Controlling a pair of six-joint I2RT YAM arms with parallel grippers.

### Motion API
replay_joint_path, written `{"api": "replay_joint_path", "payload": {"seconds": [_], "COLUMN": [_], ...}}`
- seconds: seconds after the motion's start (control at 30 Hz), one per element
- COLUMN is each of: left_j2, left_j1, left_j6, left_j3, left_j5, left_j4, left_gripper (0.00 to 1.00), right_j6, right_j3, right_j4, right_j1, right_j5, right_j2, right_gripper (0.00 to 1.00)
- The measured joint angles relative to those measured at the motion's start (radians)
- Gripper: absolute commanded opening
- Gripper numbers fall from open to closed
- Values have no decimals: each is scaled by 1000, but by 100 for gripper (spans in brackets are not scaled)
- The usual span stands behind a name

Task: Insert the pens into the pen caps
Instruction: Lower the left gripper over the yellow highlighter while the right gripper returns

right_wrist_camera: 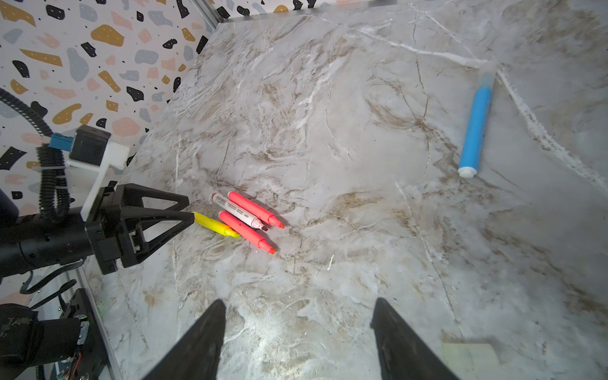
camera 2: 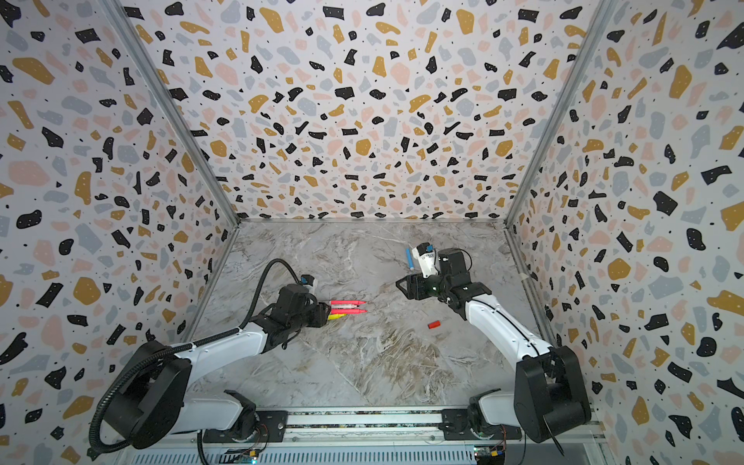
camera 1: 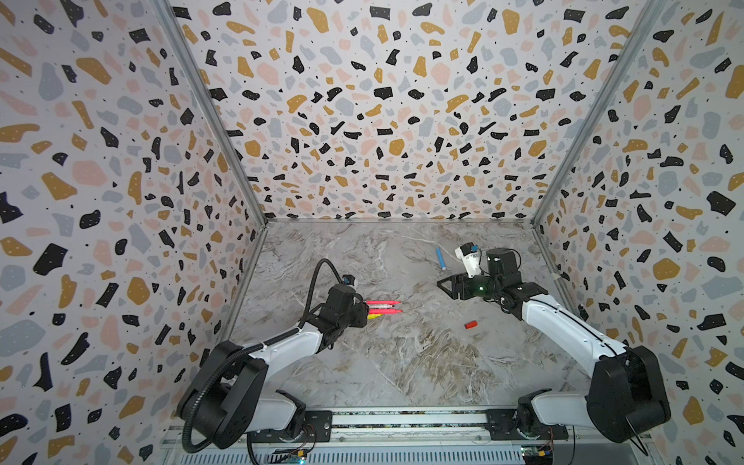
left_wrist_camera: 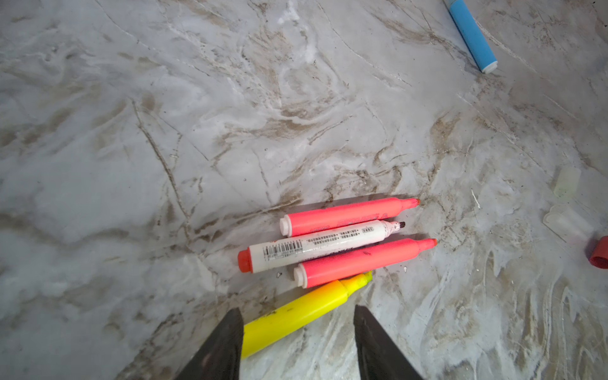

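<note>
Two neon pink pens [left_wrist_camera: 348,215] [left_wrist_camera: 362,261] lie side by side on the marble table with a white, red-ended pen [left_wrist_camera: 316,245] between them. A yellow pen [left_wrist_camera: 302,316] lies slanted against them. My left gripper [left_wrist_camera: 297,309] is open low over the yellow pen's rear end, which lies between the fingers close to one of them. A blue pen [camera 1: 441,258] lies far back on the right. The red pen cap [camera 1: 470,324] lies at mid-right. My right gripper [right_wrist_camera: 299,301] hangs open above bare table, holding nothing.
Two pale translucent caps [left_wrist_camera: 566,181] [left_wrist_camera: 564,222] lie near the red cap. Terrazzo-patterned walls [camera 1: 120,201] enclose the table on three sides. The arms' base rail [camera 1: 402,420] runs along the front edge.
</note>
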Motion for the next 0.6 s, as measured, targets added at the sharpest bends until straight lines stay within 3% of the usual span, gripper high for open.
{"api": "replay_joint_path", "payload": {"seconds": [0.6], "left_j2": [80], "left_j1": [1], "left_j6": [5], "left_j3": [-17], "left_j5": [30], "left_j4": [44], "left_gripper": [53], "right_j6": [18], "right_j3": [-69], "right_j4": [6], "right_j1": [0], "right_j5": [-16], "right_j2": [-51], "right_gripper": [69]}}
